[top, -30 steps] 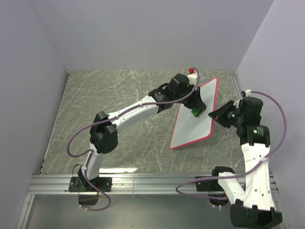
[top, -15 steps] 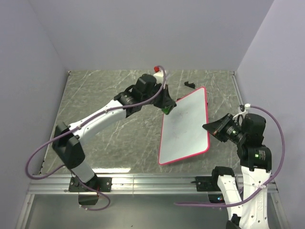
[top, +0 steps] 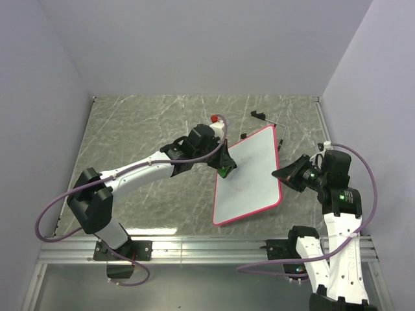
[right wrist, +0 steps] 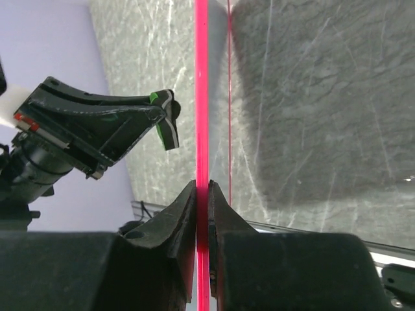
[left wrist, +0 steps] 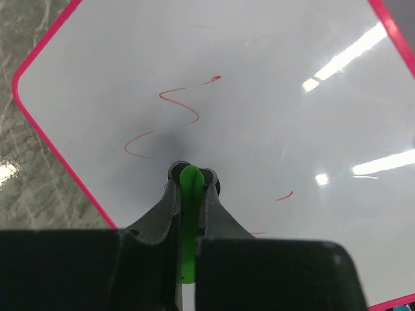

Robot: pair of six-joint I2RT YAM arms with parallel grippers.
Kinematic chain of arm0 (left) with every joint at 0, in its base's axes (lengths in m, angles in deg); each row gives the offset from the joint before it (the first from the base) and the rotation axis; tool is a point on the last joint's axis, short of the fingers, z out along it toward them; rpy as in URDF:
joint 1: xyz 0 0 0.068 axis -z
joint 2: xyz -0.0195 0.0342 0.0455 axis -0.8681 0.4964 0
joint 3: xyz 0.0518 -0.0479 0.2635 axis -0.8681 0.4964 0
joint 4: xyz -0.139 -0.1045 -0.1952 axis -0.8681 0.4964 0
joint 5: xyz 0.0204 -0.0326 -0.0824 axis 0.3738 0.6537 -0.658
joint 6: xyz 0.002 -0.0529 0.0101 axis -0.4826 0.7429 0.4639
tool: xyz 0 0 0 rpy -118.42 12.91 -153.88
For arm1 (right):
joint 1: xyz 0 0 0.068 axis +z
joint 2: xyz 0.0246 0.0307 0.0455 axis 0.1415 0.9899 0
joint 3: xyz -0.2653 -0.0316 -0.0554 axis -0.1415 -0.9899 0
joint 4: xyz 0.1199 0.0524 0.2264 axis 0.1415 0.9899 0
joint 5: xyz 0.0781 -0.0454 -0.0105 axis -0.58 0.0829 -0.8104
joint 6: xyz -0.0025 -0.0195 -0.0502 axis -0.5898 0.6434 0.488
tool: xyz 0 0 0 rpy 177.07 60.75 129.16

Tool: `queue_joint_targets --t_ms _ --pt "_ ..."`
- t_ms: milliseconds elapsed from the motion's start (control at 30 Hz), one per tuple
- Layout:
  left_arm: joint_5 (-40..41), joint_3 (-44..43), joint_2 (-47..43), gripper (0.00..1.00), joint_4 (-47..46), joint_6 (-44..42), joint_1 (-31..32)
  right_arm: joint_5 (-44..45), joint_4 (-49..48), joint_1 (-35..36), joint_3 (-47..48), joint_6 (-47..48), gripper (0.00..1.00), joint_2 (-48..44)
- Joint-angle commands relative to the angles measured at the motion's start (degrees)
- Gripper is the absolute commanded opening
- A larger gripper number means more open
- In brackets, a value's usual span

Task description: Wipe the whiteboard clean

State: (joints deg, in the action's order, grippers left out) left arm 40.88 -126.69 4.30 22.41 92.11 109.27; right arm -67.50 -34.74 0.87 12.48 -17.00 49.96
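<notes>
- Whiteboard [top: 248,176] is centre-right in the top view, long axis running lower left to upper right, over the desk [top: 142,129].
- Right fingers [right wrist: 192,199] are pinching the board's red rim on its right-hand long edge. The right wrist view shows the board edge-on, so that side looks lifted. Can't tell whether the opposite edge rests on the desk.
- Left fingers [left wrist: 174,186] are clamped on the green eraser block [left wrist: 190,181], whose tip is at the board face near the left edge in the top view. The dark shadow right under the tip suggests it is touching or nearly so. Can't confirm contact.
- Not clean yet: red scribbles [left wrist: 185,103] sit just ahead of the block, with a short arc at centre left of the wrist frame and a small dash at centre right.
- Step in hand, as I read it: wiping the marks.
- To do it well:
  - Drive the block straight ahead through the S-curve, then sweep left for the arc and right for the dash. Overlap the strokes.
  - Keep the block face flat on the board.
  - Use light pressure. The board is held only at one rim, so a hard push could lever it out of the pinch.
  - Keep the right arm steady while the left arm wipes.
</notes>
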Motion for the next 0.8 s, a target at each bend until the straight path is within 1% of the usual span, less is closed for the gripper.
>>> queue_joint_targets --t_ms 0,167,233,367,500,633,667,733,767 --pt "-1.38 2.25 -0.59 0.0 -6.8 1.84 -0.08 -0.75 -1.47 0.24 0.55 3.26 0.0 0.21" --pt "-6.3 3.75 2.65 0.0 -14.88 4.03 1.32 1.81 0.48 0.24 -3.75 3.45 0.0 -0.14" --pt "-6.57 3.4 4.42 0.0 -16.12 4.56 2.11 2.07 1.61 0.24 -4.81 3.7 0.0 0.47" --pt "-6.66 3.05 9.16 0.0 -22.44 5.27 4.13 1.99 3.82 0.32 -5.96 5.64 0.0 2.93" --pt "-4.21 0.85 15.48 0.0 -23.42 5.09 4.31 1.72 4.87 0.24 -6.05 6.61 0.0 3.46" --pt "-0.51 -3.45 22.34 0.0 -21.67 3.42 3.44 0.41 6.1 0.24 -6.05 7.57 0.0 3.29" --pt "-0.51 -5.02 24.96 0.0 -21.49 3.33 2.39 -0.12 6.28 0.24 -6.14 7.75 0.0 3.29" --pt "-1.65 -6.53 27.44 0.0 -21.14 3.51 0.81 -1.35 6.46 0.24 -6.4 8.62 0.0 3.29" --pt "-2.43 -7.14 29.28 0.0 -21.49 4.29 -1.38 -2.57 6.54 0.24 -6.49 8.8 0.0 3.46"
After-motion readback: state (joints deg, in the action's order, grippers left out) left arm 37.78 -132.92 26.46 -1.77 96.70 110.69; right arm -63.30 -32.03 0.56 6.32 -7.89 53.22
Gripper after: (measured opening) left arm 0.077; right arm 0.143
